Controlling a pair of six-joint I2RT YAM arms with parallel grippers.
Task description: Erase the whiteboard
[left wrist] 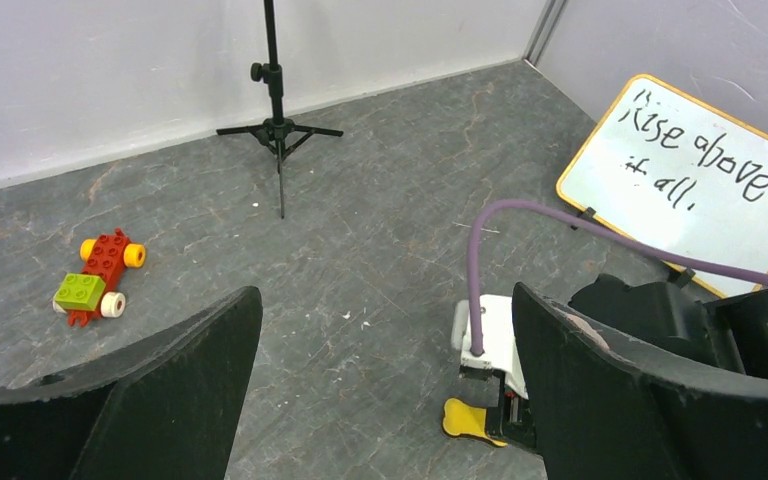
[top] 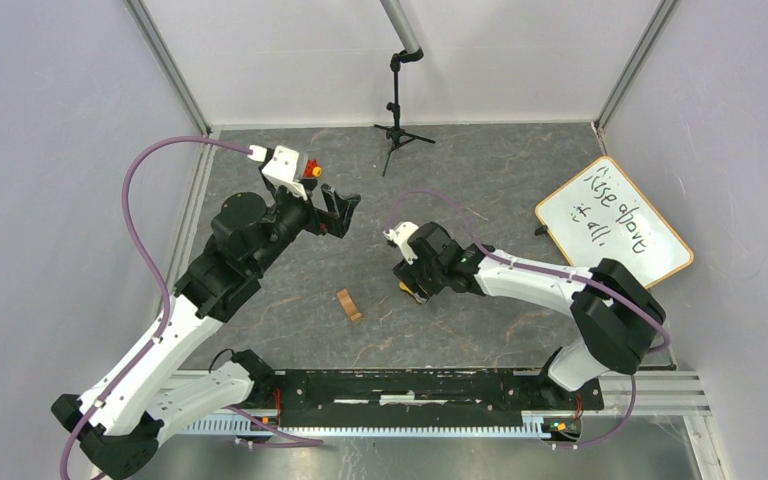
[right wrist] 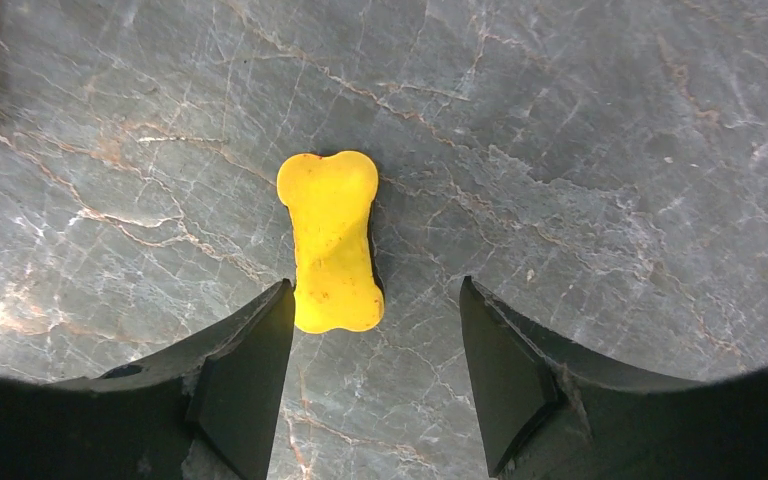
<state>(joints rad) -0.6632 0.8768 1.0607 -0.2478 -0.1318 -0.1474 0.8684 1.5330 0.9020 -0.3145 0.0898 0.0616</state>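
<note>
Item: yellow bone; flat on worktop; dark layer along one edge; probably the eraser.

Whiteboard: well apart from yellow bone, rightward and farther back; dark handwriting intact.

Right end effector: directly over yellow bone; released, jaws apart; one finger just beside its near end, other finger clear of it.

Left end effector: raised, left of and beyond yellow bone; spread wide, grasping nothing.

Wooden block: just left of yellow bone.

Hazards: off-centre closing, likely to shove or twist yellow bone out of the jaws; shallow pinch on one lobe, likely to slip mid-carry; long reach from yellow bone to whiteboard, more chance of a drop.
</note>
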